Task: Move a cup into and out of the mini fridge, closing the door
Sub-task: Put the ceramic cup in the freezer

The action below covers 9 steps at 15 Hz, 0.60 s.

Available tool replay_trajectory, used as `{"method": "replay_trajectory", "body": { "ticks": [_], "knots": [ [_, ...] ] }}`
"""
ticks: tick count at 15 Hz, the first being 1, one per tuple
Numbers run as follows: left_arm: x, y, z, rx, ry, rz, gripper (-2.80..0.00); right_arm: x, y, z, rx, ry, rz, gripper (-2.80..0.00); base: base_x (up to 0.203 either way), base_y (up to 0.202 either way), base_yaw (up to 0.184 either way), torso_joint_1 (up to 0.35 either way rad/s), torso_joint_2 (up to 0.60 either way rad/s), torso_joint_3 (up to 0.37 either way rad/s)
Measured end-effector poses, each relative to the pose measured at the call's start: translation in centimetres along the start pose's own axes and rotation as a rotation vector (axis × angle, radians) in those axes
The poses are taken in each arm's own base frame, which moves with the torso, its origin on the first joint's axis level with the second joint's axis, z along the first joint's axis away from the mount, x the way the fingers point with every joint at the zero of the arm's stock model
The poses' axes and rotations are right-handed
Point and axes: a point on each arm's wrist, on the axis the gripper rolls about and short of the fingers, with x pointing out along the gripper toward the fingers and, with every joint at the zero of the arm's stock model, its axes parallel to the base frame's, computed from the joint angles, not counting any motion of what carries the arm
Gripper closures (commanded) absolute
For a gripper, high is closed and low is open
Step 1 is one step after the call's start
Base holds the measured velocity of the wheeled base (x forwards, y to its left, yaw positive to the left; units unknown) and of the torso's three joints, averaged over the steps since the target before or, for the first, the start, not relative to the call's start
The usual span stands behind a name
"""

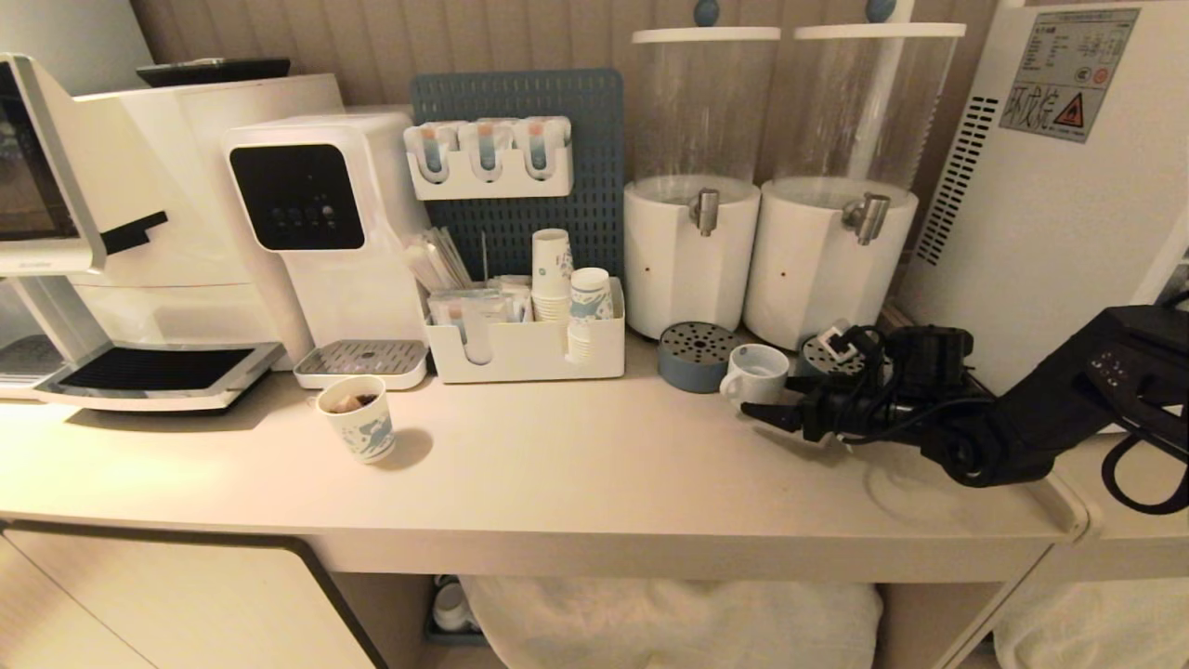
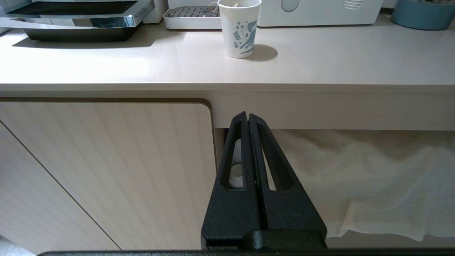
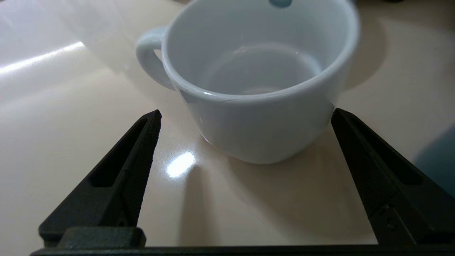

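Note:
The small white cup point(image 1: 754, 372) point(image 3: 256, 71) stands upright and empty on the counter point(image 1: 576, 465), in front of the drink dispensers, with its handle point(image 3: 149, 57) off to one side. My right gripper point(image 1: 776, 401) point(image 3: 246, 113) is low over the counter, open wide. Its fingertips point(image 3: 151, 124) reach level with the cup's near wall, one on each side, not touching it. The white mini fridge point(image 1: 1050, 232) stands at the far right, showing its vented side and warning sticker. Its door is out of view. My left gripper point(image 2: 246, 116) hangs shut and empty below the counter edge.
A blue-patterned paper cup point(image 1: 358, 418) point(image 2: 240, 30) stands on the counter's left half. Two round blue drip trays point(image 1: 695, 355) and two drink dispensers point(image 1: 692, 269) are close behind the cup. An organiser with stacked paper cups point(image 1: 529, 348), a water dispenser point(image 1: 325, 232) and a coffee machine point(image 1: 139, 279) line the back.

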Motion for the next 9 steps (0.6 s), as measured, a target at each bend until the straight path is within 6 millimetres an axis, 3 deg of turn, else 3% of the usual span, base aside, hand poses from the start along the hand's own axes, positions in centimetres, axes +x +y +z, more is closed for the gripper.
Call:
{"method": "replay_trajectory", "body": {
  "ticks": [9],
  "knots": [
    [0.0,0.0,0.0,0.000,0.000,0.000,0.00,1.3,-0.5,-0.2,0.007,0.012,0.008,-2.80,0.000,0.000,0.000,0.000,0.00,0.000]
  ]
}}
